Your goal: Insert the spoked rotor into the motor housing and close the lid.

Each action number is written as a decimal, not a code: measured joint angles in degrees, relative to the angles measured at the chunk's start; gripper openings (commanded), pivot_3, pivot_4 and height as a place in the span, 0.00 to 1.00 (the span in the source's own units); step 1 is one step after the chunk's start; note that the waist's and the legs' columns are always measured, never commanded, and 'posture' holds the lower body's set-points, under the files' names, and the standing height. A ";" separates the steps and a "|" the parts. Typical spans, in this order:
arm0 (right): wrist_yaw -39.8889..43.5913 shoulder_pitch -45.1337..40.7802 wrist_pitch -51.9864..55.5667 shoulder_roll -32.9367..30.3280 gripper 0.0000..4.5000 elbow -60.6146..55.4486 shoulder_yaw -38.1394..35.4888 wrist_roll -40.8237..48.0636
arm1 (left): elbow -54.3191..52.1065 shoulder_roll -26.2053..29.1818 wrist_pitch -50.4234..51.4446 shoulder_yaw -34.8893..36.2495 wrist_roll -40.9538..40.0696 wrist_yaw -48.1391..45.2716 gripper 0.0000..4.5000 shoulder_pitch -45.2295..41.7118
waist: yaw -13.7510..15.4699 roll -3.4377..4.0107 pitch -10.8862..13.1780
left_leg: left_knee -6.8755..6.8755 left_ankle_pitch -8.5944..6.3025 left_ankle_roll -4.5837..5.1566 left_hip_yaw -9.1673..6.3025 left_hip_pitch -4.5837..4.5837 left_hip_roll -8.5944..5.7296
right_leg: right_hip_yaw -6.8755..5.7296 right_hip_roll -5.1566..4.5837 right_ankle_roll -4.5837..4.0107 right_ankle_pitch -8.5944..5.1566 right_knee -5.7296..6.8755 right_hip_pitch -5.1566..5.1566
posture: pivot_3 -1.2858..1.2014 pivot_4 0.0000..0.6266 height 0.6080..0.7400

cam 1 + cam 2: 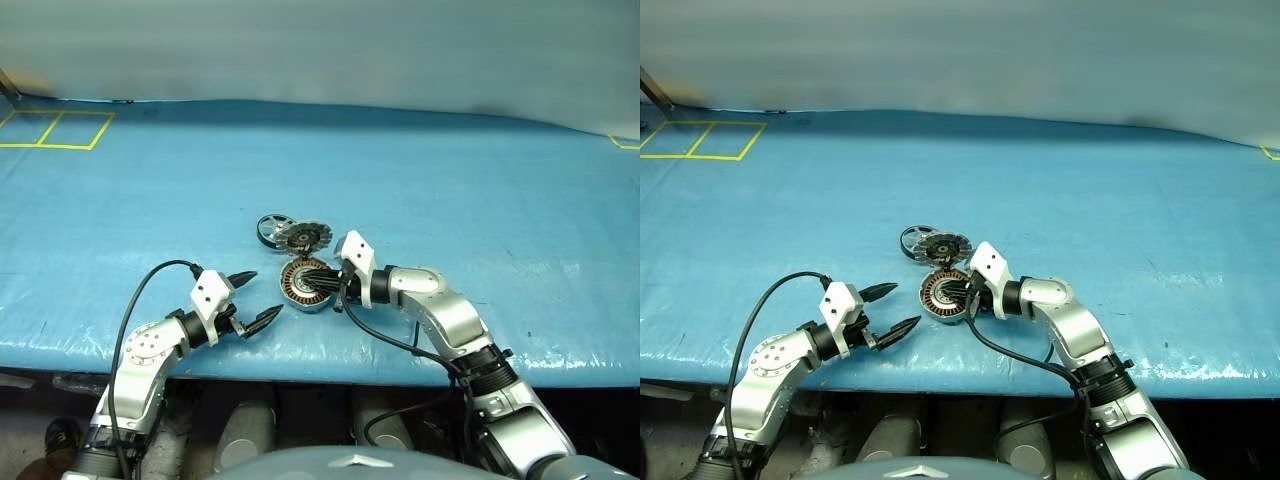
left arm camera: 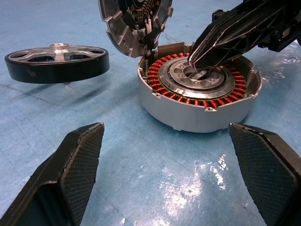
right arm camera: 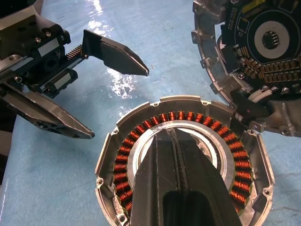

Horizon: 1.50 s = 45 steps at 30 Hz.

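The motor housing is a shallow silver can with a ring of copper windings, lying open on the blue table. My right gripper reaches in from the right, shut, and its joined fingers rest with their tips over the housing's central ring. The lid stands tilted against the housing's far rim, its dark inner face turned toward the housing. Left of the lid, the spoked rotor with its black rim lies flat. My left gripper hangs open just left of the housing, empty.
The blue table cover stretches wide beyond the parts. Yellow tape squares mark the far left corner. The table's front edge runs just below both grippers.
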 measured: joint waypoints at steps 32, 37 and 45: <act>-5.32 -3.81 2.50 -5.19 0.00 -6.26 8.04 -13.24 | 0.00 0.00 -0.13 0.00 0.40 0.93 1.00 0.24 | 0.47 -0.05 -0.23 | 0.04 -0.01 -0.01 0.01 0.13 0.00 | -0.08 -0.11 -0.02 -0.02 0.00 0.18 | 0.52 0.24 1.00; -5.38 -3.84 2.66 -6.08 0.00 -7.49 8.88 -14.59 | 0.00 -0.01 -0.13 -0.03 0.40 1.00 1.00 0.25 | 0.67 -0.05 -0.23 | 0.04 -0.01 -0.01 0.01 0.11 -0.02 | -0.10 -0.15 -0.02 -0.03 -0.02 0.18 | 0.52 0.24 1.00; -6.19 -4.66 2.29 -7.86 0.00 -8.99 12.21 -19.75 | 0.00 -0.01 -0.13 -0.10 0.41 1.04 1.00 0.24 | 1.05 -0.03 -0.47 | 0.08 -0.22 -0.36 0.01 0.17 -0.01 | -0.28 -0.30 -0.01 -0.04 -0.08 0.14 | 0.52 0.24 1.00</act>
